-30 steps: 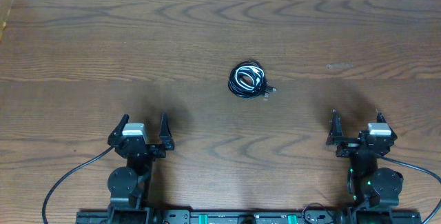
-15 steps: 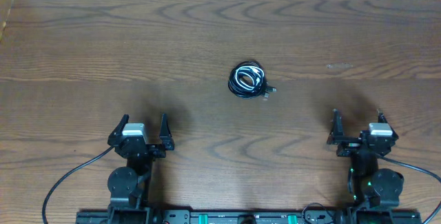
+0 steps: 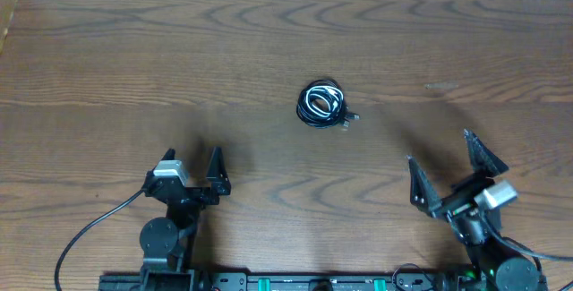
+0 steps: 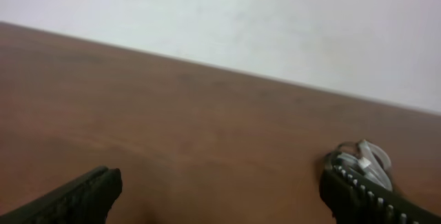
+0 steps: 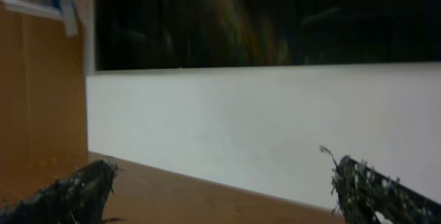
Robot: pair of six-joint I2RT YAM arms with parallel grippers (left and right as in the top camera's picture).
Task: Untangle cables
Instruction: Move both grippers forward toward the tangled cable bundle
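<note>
Cables (image 3: 320,105) coiled tight, mid surface (image 3: 125,58), ahead of and between left pincer (image 3: 191,158) and right pincer (image 3: 440,148); both gaping, empty; right seemingly marginally nearer.

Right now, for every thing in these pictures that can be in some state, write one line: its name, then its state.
cables: wound together in one small bundle, lying on the table, touched by neither gripper.
left gripper: open, empty, apart from the cables.
right gripper: open, empty, turned at an angle, apart from the cables.
</note>
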